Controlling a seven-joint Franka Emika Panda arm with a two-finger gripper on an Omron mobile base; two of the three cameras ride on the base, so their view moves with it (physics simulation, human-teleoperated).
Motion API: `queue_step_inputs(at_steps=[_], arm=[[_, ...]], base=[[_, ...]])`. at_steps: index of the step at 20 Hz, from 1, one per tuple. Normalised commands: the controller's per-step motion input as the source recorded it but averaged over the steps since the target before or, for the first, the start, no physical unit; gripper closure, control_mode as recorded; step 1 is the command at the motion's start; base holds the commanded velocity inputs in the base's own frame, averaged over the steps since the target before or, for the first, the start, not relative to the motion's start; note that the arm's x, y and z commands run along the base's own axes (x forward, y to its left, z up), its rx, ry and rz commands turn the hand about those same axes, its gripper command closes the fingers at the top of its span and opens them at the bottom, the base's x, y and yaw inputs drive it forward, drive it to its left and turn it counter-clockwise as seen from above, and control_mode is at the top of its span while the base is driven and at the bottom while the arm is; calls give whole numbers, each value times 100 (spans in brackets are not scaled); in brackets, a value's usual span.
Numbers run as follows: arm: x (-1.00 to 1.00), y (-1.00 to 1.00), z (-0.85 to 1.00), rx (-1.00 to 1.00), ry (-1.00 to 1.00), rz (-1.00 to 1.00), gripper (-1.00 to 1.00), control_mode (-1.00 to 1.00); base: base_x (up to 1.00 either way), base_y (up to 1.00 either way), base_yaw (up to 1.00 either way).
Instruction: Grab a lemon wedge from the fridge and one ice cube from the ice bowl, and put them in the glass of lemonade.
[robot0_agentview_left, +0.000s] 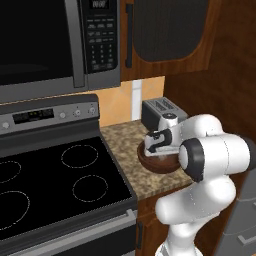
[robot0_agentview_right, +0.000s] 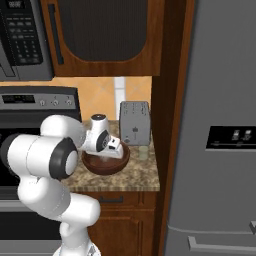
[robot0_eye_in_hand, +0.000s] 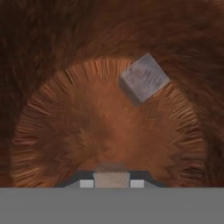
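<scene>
Left: black stove (robot0_agentview_left: 60, 185). Then, on the granite counter (robot0_agentview_right: 145, 175), the ice bowl (robot0_agentview_right: 106, 165), with the gripper (robot0_eye_in_hand: 112, 180) lowered inside, clenched on one pale ice cube (robot0_eye_in_hand: 112, 178). Another ice cube (robot0_eye_in_hand: 144, 78) apart on the bowl floor. Behind: toaster (robot0_agentview_right: 135, 122). Just beside: glass of lemonade (robot0_agentview_right: 143, 153). Right: fridge (robot0_agentview_right: 220, 125).

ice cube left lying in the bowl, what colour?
Pale bluish grey, the ice cube against the reddish-brown wooden ice bowl. Best seen in the hand view.

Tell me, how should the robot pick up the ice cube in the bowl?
Probably from straight above, closing on two opposite flat sides of the ice cube. It lies alone on the ice bowl floor, turned diagonally in the hand view, so the end effector likely needs rotating to match.
</scene>
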Motion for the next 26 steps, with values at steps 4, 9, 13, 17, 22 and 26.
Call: queue_step_inputs(at_steps=[4, 9, 13, 17, 22, 26], arm=[[-3, 0, 35, 4, -15, 0, 100, -100], [-5, 1, 27, 3, -23, 0, 100, -100], [-10, 11, 17, 1, -27, 0, 100, -100], [-16, -3, 28, 3, -31, -10, 100, -100], [-5, -18, 100, -14, -13, -16, 100, -100], [9, -23, 69, -20, 2, -20, 100, -100]], base=[[0, 0, 0], [0, 0, 0], [0, 0, 0], [0, 0, 0], [0, 0, 0], [0, 0, 0]])
